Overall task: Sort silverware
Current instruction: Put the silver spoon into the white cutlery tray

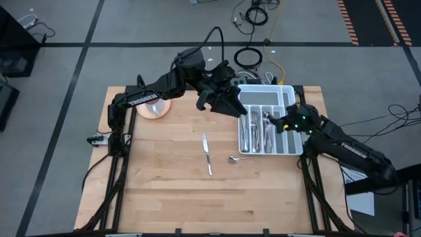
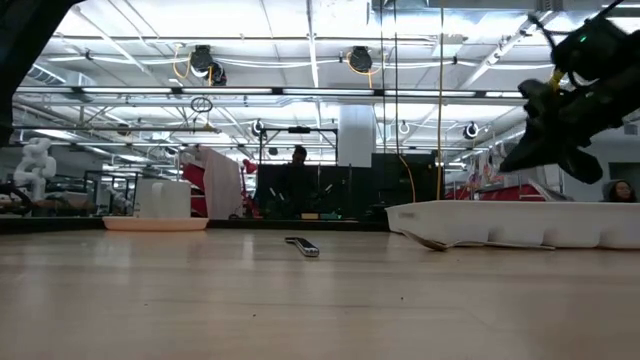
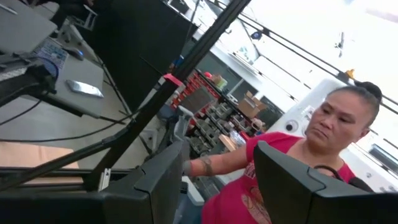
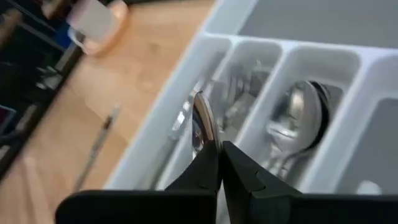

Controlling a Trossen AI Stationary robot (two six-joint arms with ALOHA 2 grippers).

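1. Right claw point(image 4: 219, 163) is clamped tight on the thin edge of a piece of silverware point(image 4: 203, 124), hanging over the white tray point(image 1: 293, 92). Looks like a spoon bowl or handle end, can't tell which. It's stiff, light and slick, so pinching the flat of the handle seems safer than the rounded bowl.
2. Right below it the tray slots hold sorted pieces, spoons point(image 4: 301, 121) nested in one slot. I reckon a short drop is fine, metal won't break, it just clatters.
3. Further out on the bench point(image 1: 164, 191) lie a knife point(image 1: 207, 153) and a spoon point(image 1: 238, 158), both flat. Hard to get under, so I'd take them across the narrow handle.
4. Left claw point(image 1: 227, 102) hangs half open and empty at the tray's far-left corner.
5. White cup point(image 1: 153, 107) sits well off to the left.
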